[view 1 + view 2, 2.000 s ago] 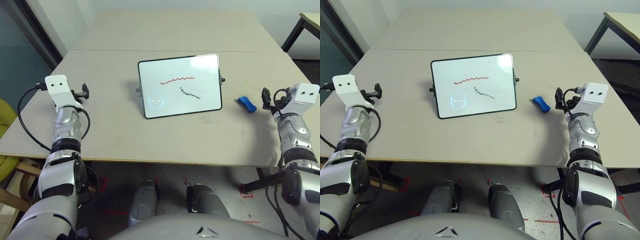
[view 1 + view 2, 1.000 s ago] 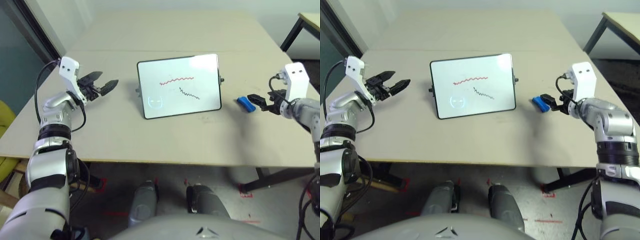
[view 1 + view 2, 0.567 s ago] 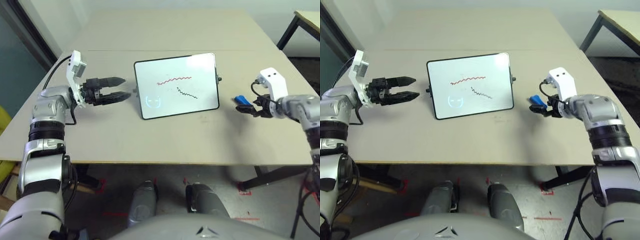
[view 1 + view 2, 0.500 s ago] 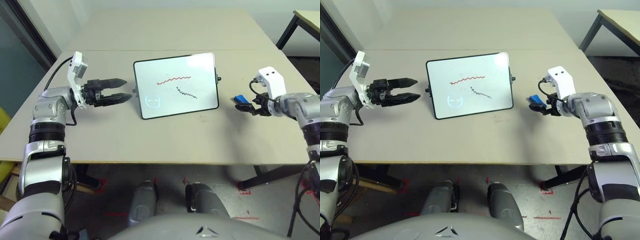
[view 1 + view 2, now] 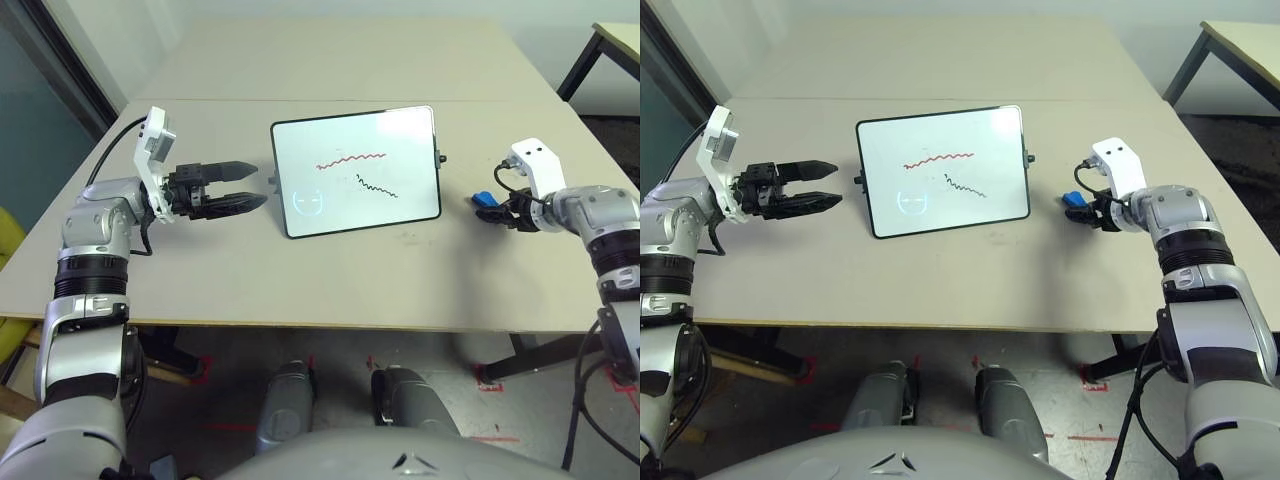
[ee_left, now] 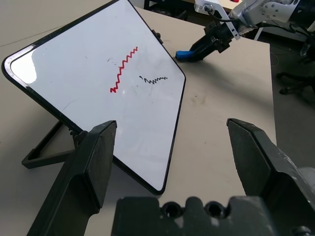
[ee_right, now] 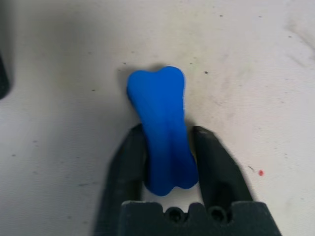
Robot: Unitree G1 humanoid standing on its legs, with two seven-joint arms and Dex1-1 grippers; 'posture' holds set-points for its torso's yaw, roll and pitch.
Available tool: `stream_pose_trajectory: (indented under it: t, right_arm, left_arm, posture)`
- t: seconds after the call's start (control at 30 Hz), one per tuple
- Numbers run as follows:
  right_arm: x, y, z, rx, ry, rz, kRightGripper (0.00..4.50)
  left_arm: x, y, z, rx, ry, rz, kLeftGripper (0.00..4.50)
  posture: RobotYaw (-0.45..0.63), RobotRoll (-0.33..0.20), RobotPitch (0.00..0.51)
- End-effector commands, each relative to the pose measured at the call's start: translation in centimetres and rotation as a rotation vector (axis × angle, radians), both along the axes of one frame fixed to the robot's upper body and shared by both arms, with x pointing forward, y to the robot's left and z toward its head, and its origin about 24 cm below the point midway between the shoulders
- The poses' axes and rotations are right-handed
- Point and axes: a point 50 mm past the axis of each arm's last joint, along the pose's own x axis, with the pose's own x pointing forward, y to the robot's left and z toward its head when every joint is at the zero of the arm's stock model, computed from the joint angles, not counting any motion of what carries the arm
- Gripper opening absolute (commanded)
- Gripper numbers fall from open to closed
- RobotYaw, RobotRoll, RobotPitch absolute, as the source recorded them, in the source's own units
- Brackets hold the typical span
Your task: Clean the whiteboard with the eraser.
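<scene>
Beige table (image 5: 330, 290) fills your view, a second table leg showing at 1 o'clock. Your whiteboard (image 5: 356, 171) stands propped at center, leaning back. At 3 o'clock the eraser (image 7: 162, 129) lies lengthwise between the right gripper (image 7: 170, 147) fingers, not yet pinched. Your left gripper (image 5: 235, 187) gapes wide toward the board.

Whiteboard (image 5: 355, 172): white, thin black frame, rounded corners, small side knobs, propped on a rear stand and tilted back, mid-table. Marks on it: red squiggle upper middle, short black squiggle just below-right; the faint circular face lower left is a reflection. Eraser (image 7: 162, 130): small bright blue block, bone-shaped with a pinched waist, lying flat on the table right of the board, well apart from it.
</scene>
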Motion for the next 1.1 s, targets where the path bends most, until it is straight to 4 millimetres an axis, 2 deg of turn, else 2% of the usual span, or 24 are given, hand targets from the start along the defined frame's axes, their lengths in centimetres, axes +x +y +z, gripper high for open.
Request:
stream_pose_trajectory:
  t: [0.03,0.07,0.2,0.37,0.57,0.77,0.9,1.1]
  right_arm:
    - [0.2,0.1,0.5,-0.013,-0.019,0.020,0.48]
    - [0.2,0.1,0.8,-0.037,-0.035,0.043,0.33]
    - [0.2,1.5,2.9,-0.073,-0.134,0.162,0.32]
    - [-1.1,3.9,4.1,-0.202,-0.208,0.344,0.32]
    - [-2.4,7.6,4.1,-0.273,-0.264,0.513,0.32]
    - [-2.5,11.1,3.6,-0.385,-0.332,0.656,0.32]
    - [-1.8,11.9,3.1,-0.487,-0.361,0.699,0.32]
    - [-0.9,12.6,2.4,-0.525,-0.344,0.682,0.31]
  left_arm:
    - [0.0,0.0,0.2,0.011,-0.011,0.005,4.50]
    - [0.0,0.0,0.1,0.011,-0.012,0.007,4.50]
    - [0.1,0.0,0.0,0.012,-0.009,0.013,4.50]
    - [0.3,-0.1,-0.1,0.011,-0.018,0.016,4.50]
    - [0.5,-0.4,-0.2,0.010,-0.019,0.013,4.50]
    - [0.7,-0.4,-0.4,0.015,-0.028,0.022,4.50]
    - [0.7,-0.4,-0.3,0.016,-0.034,0.023,4.50]
    - [0.7,-0.3,-0.1,0.018,-0.043,0.031,4.50]
  posture:
    - [0.20,0.000,0.062]
    - [0.20,0.000,0.065]
    - [0.19,0.000,0.067]
    - [0.18,0.000,0.072]
    - [0.18,0.000,0.074]
    - [0.18,0.000,0.071]
    - [0.19,0.000,0.068]
    - [0.20,0.000,0.066]
